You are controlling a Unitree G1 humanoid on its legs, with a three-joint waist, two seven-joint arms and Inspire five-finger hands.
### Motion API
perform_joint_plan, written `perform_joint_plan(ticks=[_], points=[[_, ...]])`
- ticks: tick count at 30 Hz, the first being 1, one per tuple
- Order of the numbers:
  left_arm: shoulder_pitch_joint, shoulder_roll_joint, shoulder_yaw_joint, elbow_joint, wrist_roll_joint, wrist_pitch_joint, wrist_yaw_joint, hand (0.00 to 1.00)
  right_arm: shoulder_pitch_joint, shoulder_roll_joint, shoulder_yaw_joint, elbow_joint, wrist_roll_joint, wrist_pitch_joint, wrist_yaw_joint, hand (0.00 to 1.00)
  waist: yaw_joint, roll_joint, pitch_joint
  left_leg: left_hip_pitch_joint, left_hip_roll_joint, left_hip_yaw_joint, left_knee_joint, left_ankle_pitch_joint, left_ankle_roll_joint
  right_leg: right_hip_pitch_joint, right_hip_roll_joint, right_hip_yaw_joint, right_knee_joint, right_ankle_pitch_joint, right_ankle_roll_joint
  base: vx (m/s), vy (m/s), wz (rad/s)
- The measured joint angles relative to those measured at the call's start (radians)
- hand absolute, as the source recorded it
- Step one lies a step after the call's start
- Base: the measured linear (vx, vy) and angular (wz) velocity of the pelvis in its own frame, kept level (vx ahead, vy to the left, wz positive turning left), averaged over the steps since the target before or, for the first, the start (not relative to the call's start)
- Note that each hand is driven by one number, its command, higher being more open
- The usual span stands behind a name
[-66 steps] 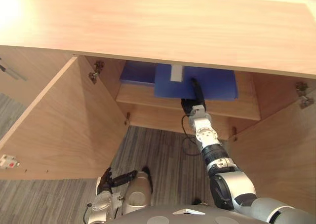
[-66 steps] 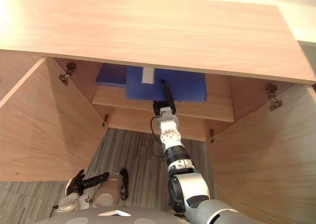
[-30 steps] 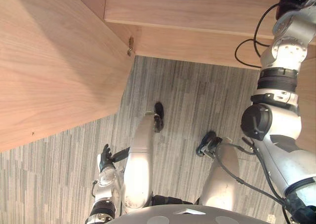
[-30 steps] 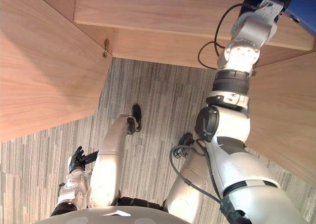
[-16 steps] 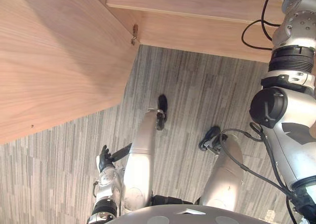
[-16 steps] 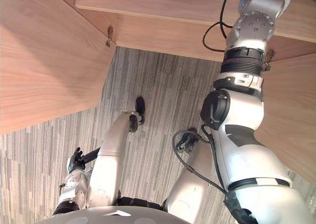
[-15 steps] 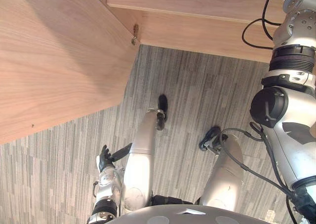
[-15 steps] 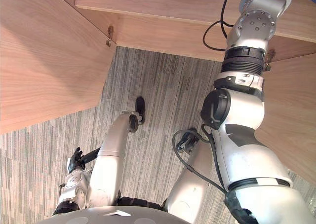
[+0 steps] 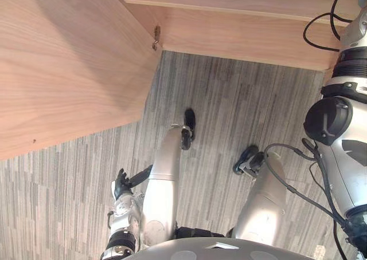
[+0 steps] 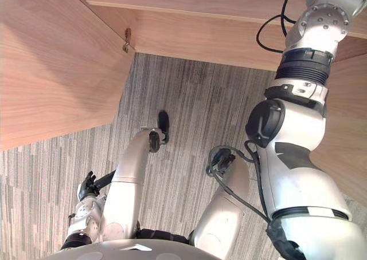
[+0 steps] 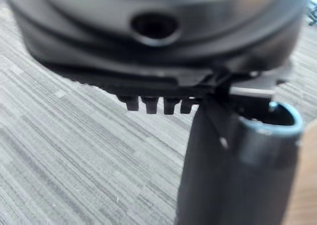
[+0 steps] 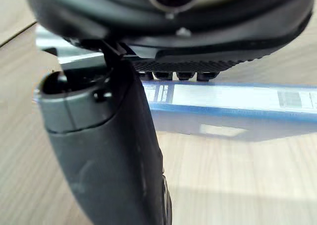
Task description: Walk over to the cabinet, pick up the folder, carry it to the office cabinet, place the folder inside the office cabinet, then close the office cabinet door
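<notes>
Folder (image 12: pixel 233 106), blue with a white label strip along its edge, lies flat on the wooden shelf (image 12: pixel 237 185), just past the right hand (image 12: pixel 208 41). That hand's fingers (image 12: pixel 179 76) point straight toward it with the thumb (image 12: pixel 109 150) apart, gripping nothing; whether they touch the folder cannot be told. Left hand (image 9: pixel 121 183) hangs low at the robot's left side above the grey striped carpet (image 9: pixel 229 99), fingers loose, empty. Open cabinet door (image 9: pixel 63 65) stands at left, a hinge (image 9: pixel 156 36) at its inner edge.
</notes>
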Motion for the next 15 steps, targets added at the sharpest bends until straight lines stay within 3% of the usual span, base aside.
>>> perform_joint_plan(ticks=[2, 3, 4, 5, 8, 15], points=[[0.0, 0.0, 0.001, 0.001, 0.0, 0.001, -0.003, 1.0, 0.031, -0.01, 0.003, 0.008, -0.001, 0.016, 0.011, 1.0, 0.0, 0.001, 0.0, 0.001, 0.001, 0.003, 0.0, 0.001, 0.001, -0.003, 0.0, 0.008, 0.002, 0.0, -0.001, -0.02, 0.008, 0.0], [0.0, -0.001, 0.002, 0.001, -0.005, 0.001, -0.01, 1.0, 0.044, -0.037, 0.012, 0.056, -0.033, 0.069, 0.029, 1.0, 0.001, 0.001, 0.0, 0.002, 0.001, 0.008, 0.004, 0.004, 0.007, -0.007, 0.001, 0.015, 0.006, 0.0, -0.001, -0.01, 0.029, -0.07], [0.0, -0.002, 0.007, 0.004, -0.005, 0.002, -0.015, 1.0, 0.062, -0.067, 0.028, 0.107, -0.125, 0.169, 0.053, 1.0, 0.0, 0.001, 0.0, 0.002, 0.003, 0.011, 0.018, 0.001, 0.009, -0.009, 0.001, 0.023, 0.014, -0.001, -0.001, -0.01, 0.042, -0.11], [0.0, -0.004, 0.018, 0.011, -0.005, 0.002, -0.015, 1.0, 0.079, -0.085, 0.061, 0.134, -0.185, 0.23, 0.077, 1.0, -0.003, 0.002, -0.001, 0.002, 0.005, 0.011, 0.033, -0.006, 0.011, -0.009, 0.001, 0.025, 0.023, -0.002, -0.002, -0.01, 0.042, -0.12], [-0.001, -0.005, 0.027, 0.022, -0.009, 0.001, -0.019, 1.0, 0.109, -0.137, 0.124, 0.2, -0.326, 0.357, 0.152, 1.0, -0.008, 0.005, -0.003, 0.001, 0.019, 0.017, 0.091, -0.039, 0.015, -0.01, 0.003, 0.048, 0.065, -0.022, 0.0, -0.02, 0.051, -0.13], [-0.038, -0.01, 0.079, 0.083, -0.026, 0.007, -0.056, 1.0, 0.228, -0.152, 0.133, 0.246, -0.522, 0.423, 0.294, 1.0, -0.014, 0.011, -0.009, 0.041, 0.022, 0.008, 0.134, -0.067, 0.005, 0.037, 0.0, 0.054, 0.109, -0.052, -0.003, -0.04, 0.036, 0.01]])
